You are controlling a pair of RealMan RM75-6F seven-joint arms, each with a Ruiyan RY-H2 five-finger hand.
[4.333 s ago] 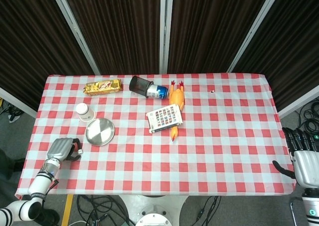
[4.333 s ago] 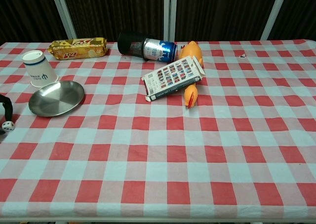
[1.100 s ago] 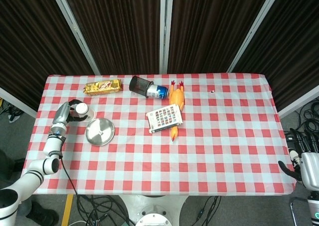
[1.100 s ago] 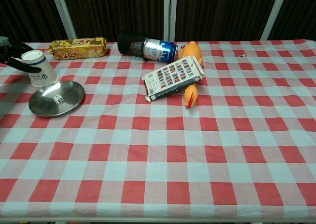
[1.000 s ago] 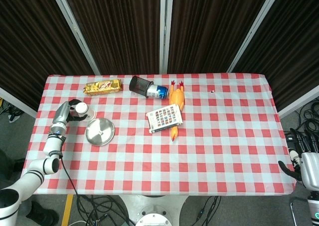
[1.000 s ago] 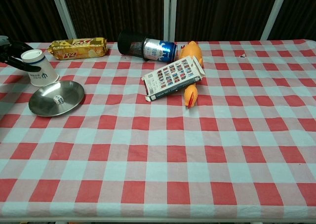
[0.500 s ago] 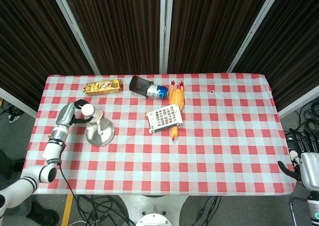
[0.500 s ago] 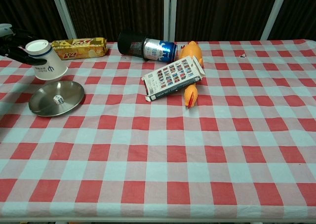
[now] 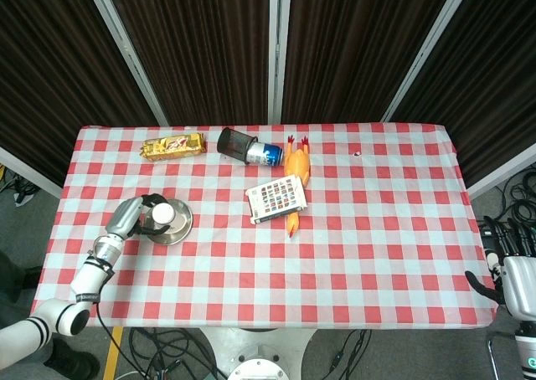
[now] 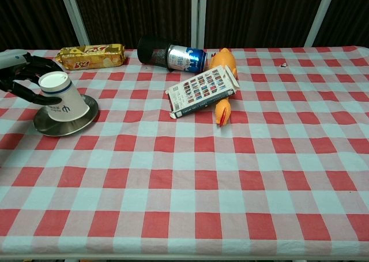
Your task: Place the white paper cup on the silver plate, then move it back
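White paper cup (image 10: 64, 103) has come off the bench spot near the left edge where it stood a second ago and now sits tilted over the silver plate (image 10: 46, 125) — first half looks about to finish, though whether its base fully rests on the plate I can't tell. Left hand (image 10: 26, 77) grips it, fingers (image 9: 152, 226) curled round the narrow upper part. Right hand (image 9: 509, 267) hangs off the bench's near right corner, holding nothing; finger spread unclear.
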